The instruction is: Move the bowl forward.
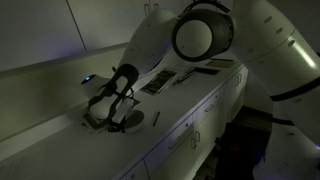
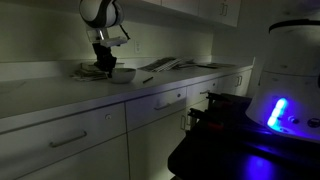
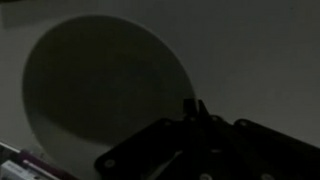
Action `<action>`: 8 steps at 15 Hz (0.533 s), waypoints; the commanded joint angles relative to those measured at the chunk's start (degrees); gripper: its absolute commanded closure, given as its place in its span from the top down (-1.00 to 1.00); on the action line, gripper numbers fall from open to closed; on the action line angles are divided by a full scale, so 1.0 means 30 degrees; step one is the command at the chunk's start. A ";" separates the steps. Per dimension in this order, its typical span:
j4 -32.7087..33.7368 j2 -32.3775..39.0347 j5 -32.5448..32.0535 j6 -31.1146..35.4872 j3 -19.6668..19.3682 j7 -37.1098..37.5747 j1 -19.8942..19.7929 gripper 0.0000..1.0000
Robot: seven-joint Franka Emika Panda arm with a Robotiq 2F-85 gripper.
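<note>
Pale bowl (image 2: 122, 74): sits on the worktop (image 2: 40, 95) in the upper left of an exterior view, just right of the end effector. In the wrist view the bowl (image 3: 100, 90) fills the left and middle of the frame as a dark round shape.
End effector (image 2: 104, 66): hangs low over the worktop, close beside the bowl's left rim. In the wrist view the end effector (image 3: 192, 112) comes in from the bottom edge, its tip over the bowl's right rim. It is clenched; the dark hides whether it touches the bowl.
Arm: in an exterior view the white arm (image 1: 190, 40) reaches from the upper right down to the end effector (image 1: 112, 104) at centre left.
Flat stack (image 2: 90, 70): lies just left of the end effector; its edge shows at the lower left corner of the wrist view.
Papers (image 2: 160, 65): flat sheets lie further right along the worktop, well apart from the bowl.
Drawers (image 2: 90, 130): fronts with bar handles run below the worktop.
Light: the room is very dim; a blue glow (image 2: 278, 110) shows at the right.
</note>
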 commanded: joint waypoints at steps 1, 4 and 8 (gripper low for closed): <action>-0.1041 -0.0889 -0.0612 0.1044 -0.0047 0.0402 0.0434 -0.98; -0.2130 -0.1931 -0.0182 0.2592 0.0689 -0.0163 0.0523 -0.98; -0.3300 -0.3293 0.0140 0.3320 0.1440 0.0624 0.1210 -0.98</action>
